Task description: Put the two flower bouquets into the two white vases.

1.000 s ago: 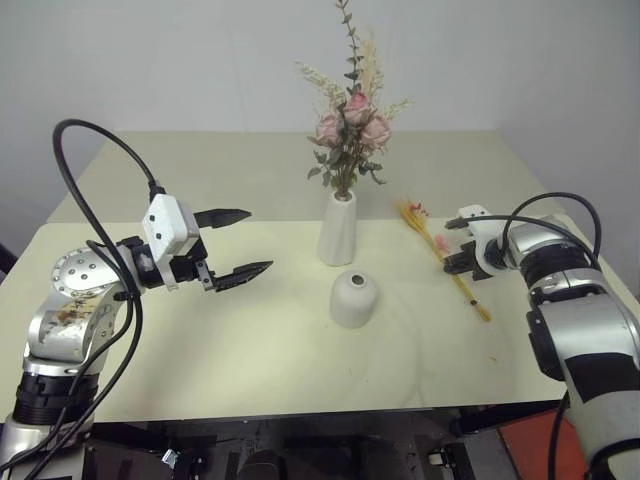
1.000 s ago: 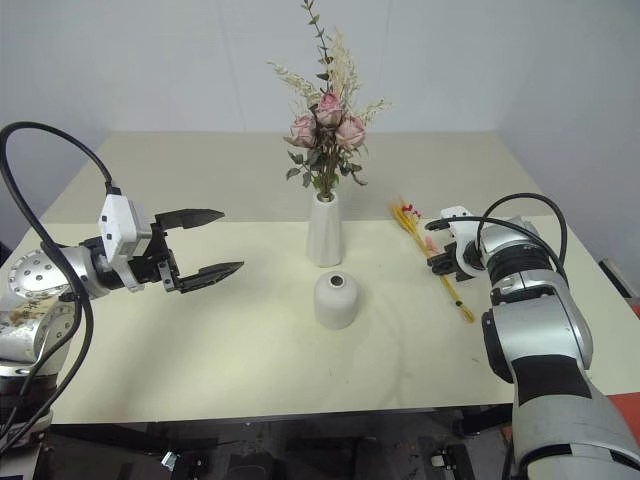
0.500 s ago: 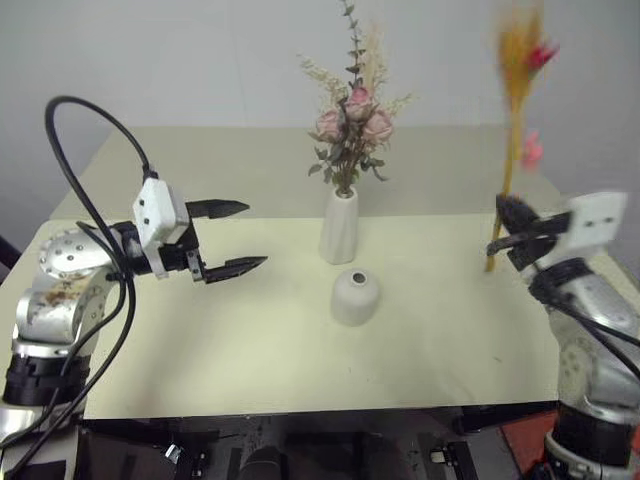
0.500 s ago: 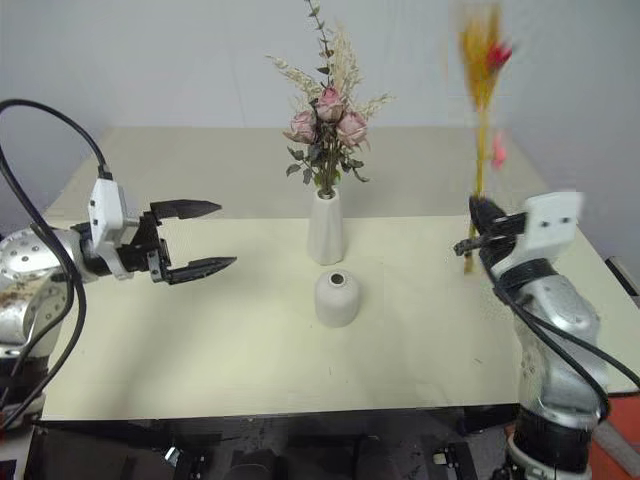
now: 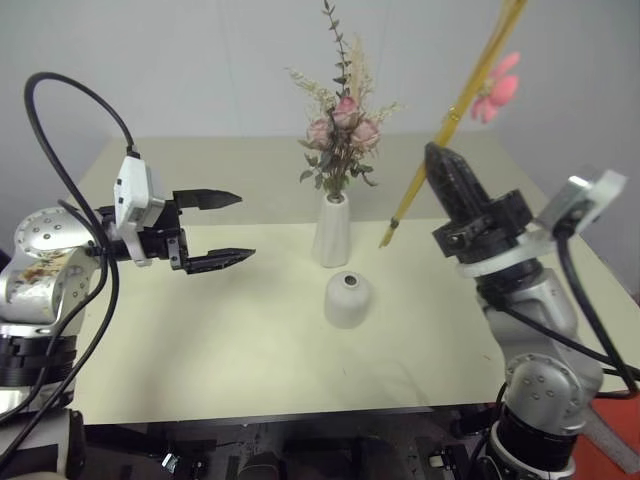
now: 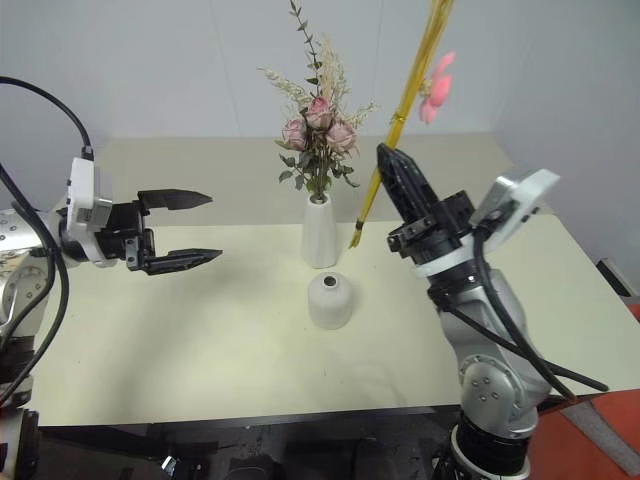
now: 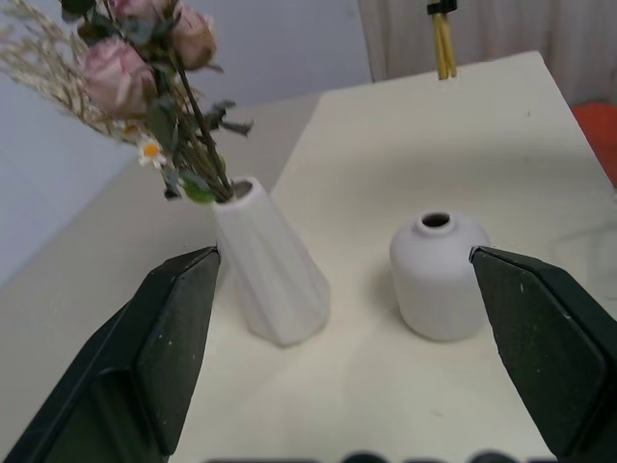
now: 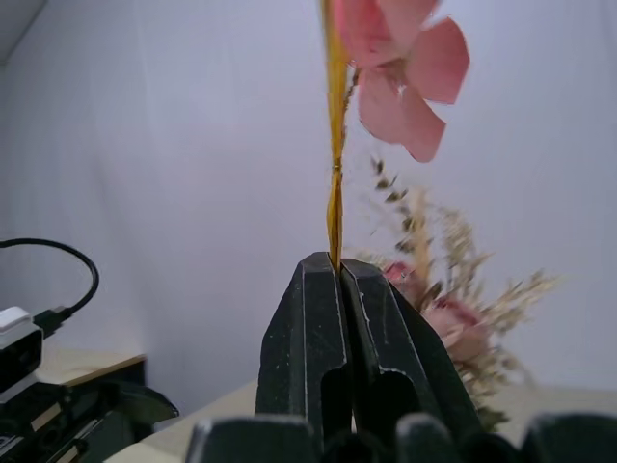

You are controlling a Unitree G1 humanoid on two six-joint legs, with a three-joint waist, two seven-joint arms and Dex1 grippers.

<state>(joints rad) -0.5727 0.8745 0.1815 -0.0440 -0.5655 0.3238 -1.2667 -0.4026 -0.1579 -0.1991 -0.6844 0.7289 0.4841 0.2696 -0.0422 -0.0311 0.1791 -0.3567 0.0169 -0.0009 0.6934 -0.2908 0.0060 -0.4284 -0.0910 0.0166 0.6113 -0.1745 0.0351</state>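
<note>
**A:** Status on the grippers?

**B:** I see the right gripper (image 5: pixel 432 155) clamped tight on the golden-yellow dried-grass bunch (image 5: pixel 455 103), fingers pinched on the stems near their lower end. Bunch is in the air, tilted, stem tips hanging above the table (image 5: pixel 250 340) just right of the tall tapered white vase (image 5: pixel 333 229). One pink blossom (image 5: pixel 495 88) shows high on it, well above the vase.

**A:** Left one?

**B:** Left gripper (image 5: pixel 227 228) is spread wide and empty, well left of the tall vase, fingers pointing toward it, off the table.

**A:** Roses?

**B:** Pink rose bunch (image 5: pixel 343 125) stands upright in the tall vase, stems down the neck.

**A:** And the other vase?

**B:** Squat dome-shaped white vase (image 5: pixel 348 298) sits just in front of the tall one, close but not touching. Its mouth is open, nothing in it.
</note>
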